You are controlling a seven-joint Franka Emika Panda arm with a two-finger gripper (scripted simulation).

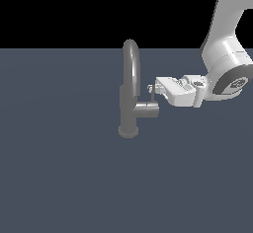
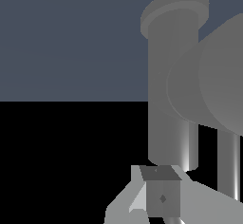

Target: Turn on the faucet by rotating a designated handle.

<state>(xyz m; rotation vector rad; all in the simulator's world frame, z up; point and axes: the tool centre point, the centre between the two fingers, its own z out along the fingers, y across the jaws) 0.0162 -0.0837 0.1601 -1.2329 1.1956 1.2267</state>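
Observation:
The grey faucet [image 1: 129, 91] stands mid-scene with its arched spout up, its round base on the floor and a short side cylinder [image 1: 148, 109] pointing to the exterior view's right. The handle [image 1: 152, 96], a thin lever, rises from that cylinder's end. My gripper [image 1: 150, 87] reaches in from the exterior view's right, fingertips level with the top of the lever and right beside it. In the wrist view the fingers [image 2: 161, 194] sit together with nothing between them. The faucet body [image 2: 172, 85] fills the right part of the picture beyond them, and the thin handle [image 2: 228, 163] lies off to one side, outside the fingers.
A flat dark blue-grey floor [image 1: 59, 177] spreads all around the faucet. The white arm [image 1: 225, 39] comes down from the exterior view's upper right.

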